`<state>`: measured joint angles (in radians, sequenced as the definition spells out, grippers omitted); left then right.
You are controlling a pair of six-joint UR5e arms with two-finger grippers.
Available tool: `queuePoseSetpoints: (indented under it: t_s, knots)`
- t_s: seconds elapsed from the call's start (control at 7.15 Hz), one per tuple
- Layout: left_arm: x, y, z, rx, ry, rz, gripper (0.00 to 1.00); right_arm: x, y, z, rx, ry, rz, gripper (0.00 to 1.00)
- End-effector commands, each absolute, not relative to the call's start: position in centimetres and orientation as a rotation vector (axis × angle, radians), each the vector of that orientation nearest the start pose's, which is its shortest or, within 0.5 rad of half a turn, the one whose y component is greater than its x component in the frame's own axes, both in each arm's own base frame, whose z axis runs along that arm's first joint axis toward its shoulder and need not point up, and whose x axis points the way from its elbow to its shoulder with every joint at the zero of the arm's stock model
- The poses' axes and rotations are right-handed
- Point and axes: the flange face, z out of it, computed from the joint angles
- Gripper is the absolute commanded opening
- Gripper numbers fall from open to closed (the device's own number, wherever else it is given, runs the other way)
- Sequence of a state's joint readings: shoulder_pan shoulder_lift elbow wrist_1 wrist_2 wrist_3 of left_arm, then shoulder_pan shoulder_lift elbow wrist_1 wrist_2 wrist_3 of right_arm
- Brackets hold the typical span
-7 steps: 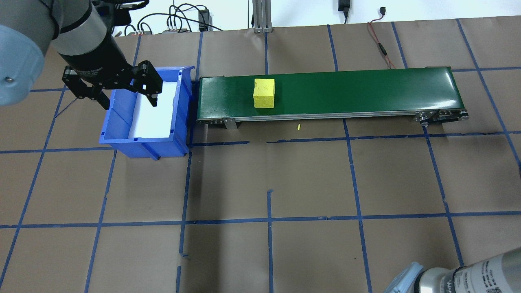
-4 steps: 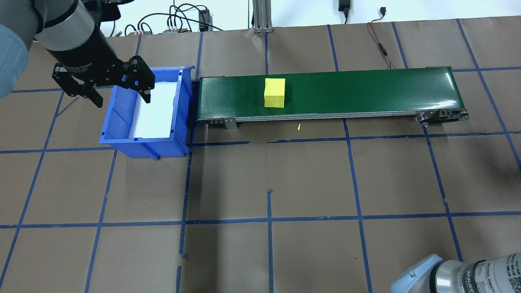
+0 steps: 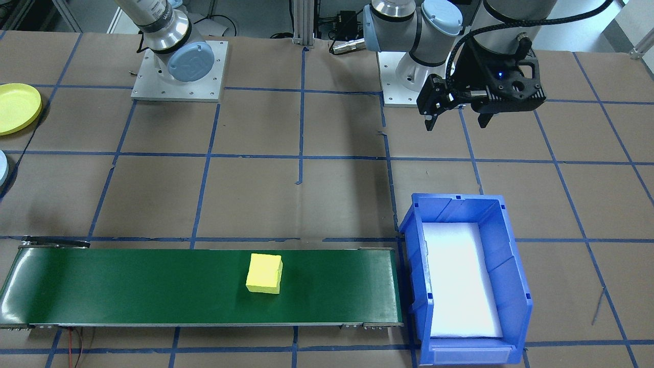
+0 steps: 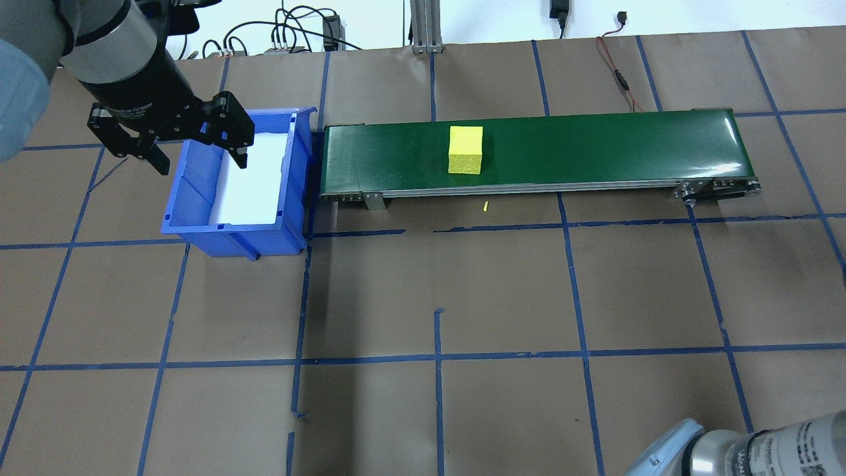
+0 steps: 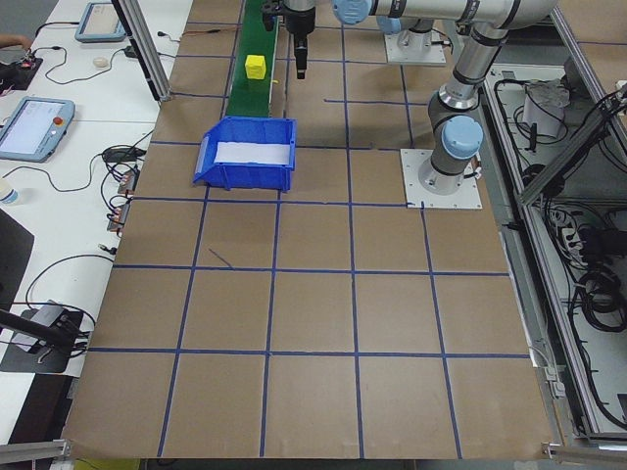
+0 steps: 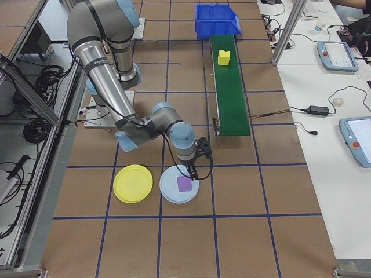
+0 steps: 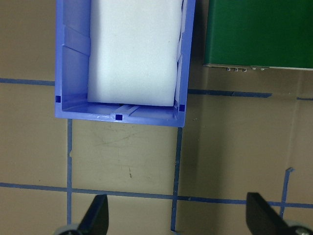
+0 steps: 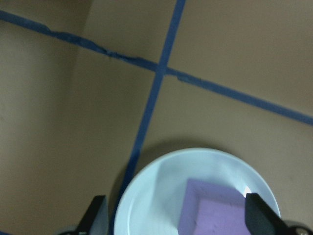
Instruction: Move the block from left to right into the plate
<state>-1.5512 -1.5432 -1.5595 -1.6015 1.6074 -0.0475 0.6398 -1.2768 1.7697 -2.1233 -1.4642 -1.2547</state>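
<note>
The yellow block (image 4: pixel 465 150) is carried mid-belt on the green conveyor (image 4: pixel 595 149), well right of the open, empty left hand (image 4: pixel 173 135), while the open, empty right hand (image 8: pixel 173 220) is held over the pale plate (image 8: pixel 161 191).

Open-topped blue bin (image 4: pixel 232 239) on the table, lined with a white foam pad (image 4: pixel 254 178), standing just beside one end of a long green conveyor belt (image 4: pixel 595 142). Brown paper cover (image 4: pixel 502 291) over the whole tabletop, marked off in squares by blue tape lines (image 4: pixel 436 357). Small yellow scrap (image 4: pixel 485 206) on the paper, near the belt's front edge. Red wire (image 4: pixel 618 73) trailing across the paper behind the belt; black cables (image 4: pixel 291 26) and an aluminium post (image 4: pixel 423 23) at the far edge. On the white side bench, two teach pendants (image 6: pixel 337 55) (image 6: pixel 356 139) and a black power adapter (image 6: pixel 316 109) with its lead
</note>
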Motion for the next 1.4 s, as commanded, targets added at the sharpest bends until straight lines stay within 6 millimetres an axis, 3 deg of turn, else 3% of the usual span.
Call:
queuePoseSetpoints:
  t_s: [0.0,0.28,0.42,0.7,0.84,0.98,1.12,1.26]
  knots:
    - [-12.1,-48.2,50.4,-0.105,3.102,-0.013,1.0,-23.5,-53.4,32.2,-0.457,3.103,-0.231,1.0]
    - [-12.1,-48.2,50.4,-0.105,3.102,-0.015,1.0,-11.9,-57.1,32.5,-0.243,3.087,-0.234,1.0]
    - [-12.0,-48.2,50.4,-0.105,3.1,-0.015,1.0,-6.7,-57.9,32.5,-0.128,3.076,-0.224,1.0]
    - [-12.0,-48.2,50.4,-0.105,3.1,-0.015,1.0,1.4,-59.0,31.8,0.034,2.952,-0.228,1.0]
    - [-12.0,-48.2,50.4,-0.105,3.1,-0.013,1.0,3.2,-59.7,30.5,0.089,2.904,-0.198,1.0]
    - [-12.0,-48.2,50.4,-0.105,3.1,-0.013,1.0,3.2,-61.5,30.4,0.09,2.901,-0.208,1.0]
    - [-12.0,-48.2,50.4,-0.105,3.1,-0.013,1.0,4.1,-62.5,30.8,0.162,2.854,-0.216,1.0]
    - [-12.0,-48.2,50.3,-0.107,3.098,-0.011,1.0,5.5,-63.0,30.0,0.209,2.808,-0.187,1.0]
